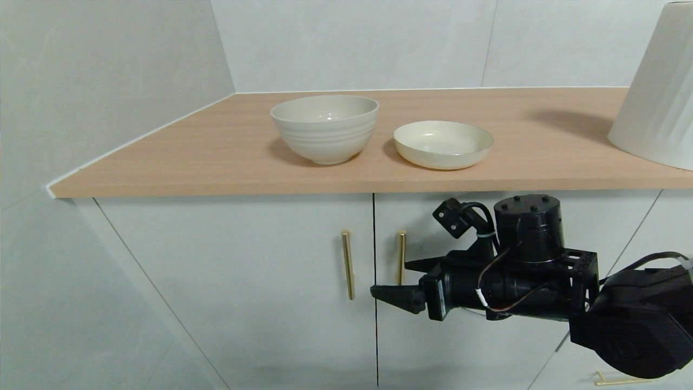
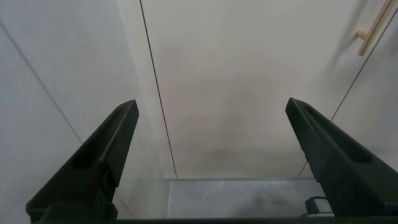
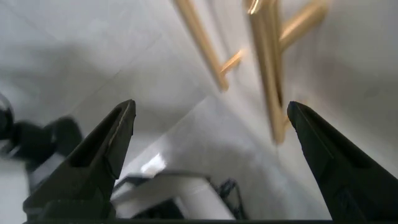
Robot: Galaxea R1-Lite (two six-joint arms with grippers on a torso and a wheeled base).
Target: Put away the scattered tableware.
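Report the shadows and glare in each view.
Head view: soft, even light; the deep bowl, the shallow bowl and the lampshade each cast a faint shadow to their left on the counter, with small glints inside the deep bowl. Right wrist view: a bright glint at one end of the gold handle. Left wrist view: flat light on the cabinet door, no glare.

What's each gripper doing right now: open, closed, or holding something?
Left gripper: open, holding nothing.
Right gripper: open, holding nothing, jaws near a cabinet handle.
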